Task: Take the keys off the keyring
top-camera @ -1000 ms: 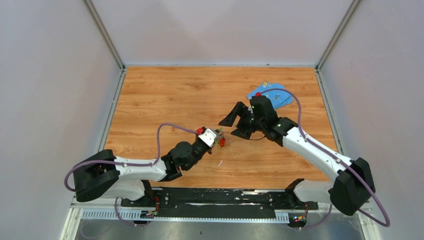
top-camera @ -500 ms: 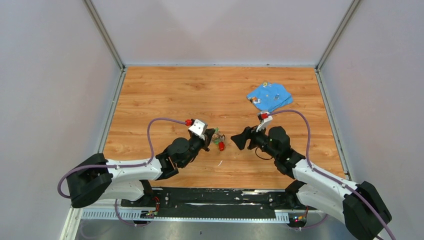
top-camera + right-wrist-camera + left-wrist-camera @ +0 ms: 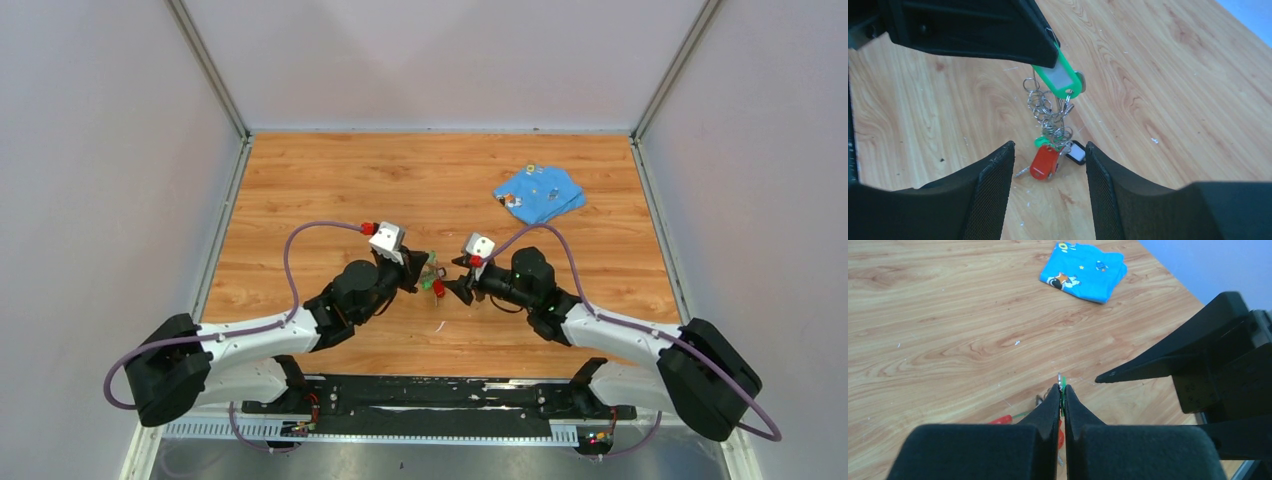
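- Your left end effector (image 3: 1061, 392) pinches the green tag (image 3: 1060, 77); keys (image 3: 1055, 137) dangle loose, light, likely slippery.
- Right end effector (image 3: 1049, 150) gapes half-wide: take the red tag (image 3: 1044, 162).

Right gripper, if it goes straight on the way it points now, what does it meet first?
Probably the bunch of keys hanging from the left gripper, its red tag centred just beyond the open right gripper; depth is unclear.
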Controlling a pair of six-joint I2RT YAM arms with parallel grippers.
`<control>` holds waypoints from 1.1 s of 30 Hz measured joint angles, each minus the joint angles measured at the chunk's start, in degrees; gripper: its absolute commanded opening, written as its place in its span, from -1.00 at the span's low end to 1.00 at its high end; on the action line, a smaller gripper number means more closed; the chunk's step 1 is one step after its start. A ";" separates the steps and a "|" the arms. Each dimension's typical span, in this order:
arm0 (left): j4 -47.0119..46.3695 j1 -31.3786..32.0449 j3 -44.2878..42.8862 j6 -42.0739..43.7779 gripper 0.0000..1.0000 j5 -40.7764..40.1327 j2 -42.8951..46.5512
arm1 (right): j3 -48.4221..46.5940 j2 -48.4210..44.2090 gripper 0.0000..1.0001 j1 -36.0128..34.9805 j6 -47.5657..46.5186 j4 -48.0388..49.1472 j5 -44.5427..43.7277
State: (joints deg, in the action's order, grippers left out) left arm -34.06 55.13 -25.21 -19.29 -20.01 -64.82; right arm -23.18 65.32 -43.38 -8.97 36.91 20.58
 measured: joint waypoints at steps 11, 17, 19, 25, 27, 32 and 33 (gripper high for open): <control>3.80 -2.12 -1.49 -2.12 -1.00 2.03 0.55 | 0.15 7.37 0.06 -0.11 -8.00 10.95 -0.74; 4.28 -2.25 -2.01 -2.34 -1.00 2.47 0.55 | 0.15 11.50 -0.02 -0.85 -8.00 15.76 -1.51; 4.39 -2.29 -2.23 -2.34 -1.00 2.54 0.57 | 0.15 12.20 -0.05 -1.18 -7.98 16.46 -2.19; 4.68 -2.47 -3.39 -2.32 -1.00 3.06 0.55 | -0.66 14.38 -0.10 -2.36 -6.36 17.57 -4.68; 4.68 -2.49 -3.67 -2.32 -1.00 3.13 0.52 | -1.27 15.26 -0.10 -3.13 -5.64 17.64 -5.99; 4.66 -2.51 -3.76 -2.32 -1.00 3.32 0.24 | -1.70 16.33 -0.15 -4.92 -4.09 19.10 -9.60; 4.66 -2.51 -3.76 -2.32 -1.00 3.32 0.15 | -1.70 16.35 -0.15 -5.03 -3.93 19.32 -10.16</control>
State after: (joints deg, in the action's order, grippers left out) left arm -29.41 52.62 -28.97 -21.61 -16.69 -64.66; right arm -24.88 81.67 -48.40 -12.91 56.23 10.41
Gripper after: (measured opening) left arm 0.007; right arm 0.436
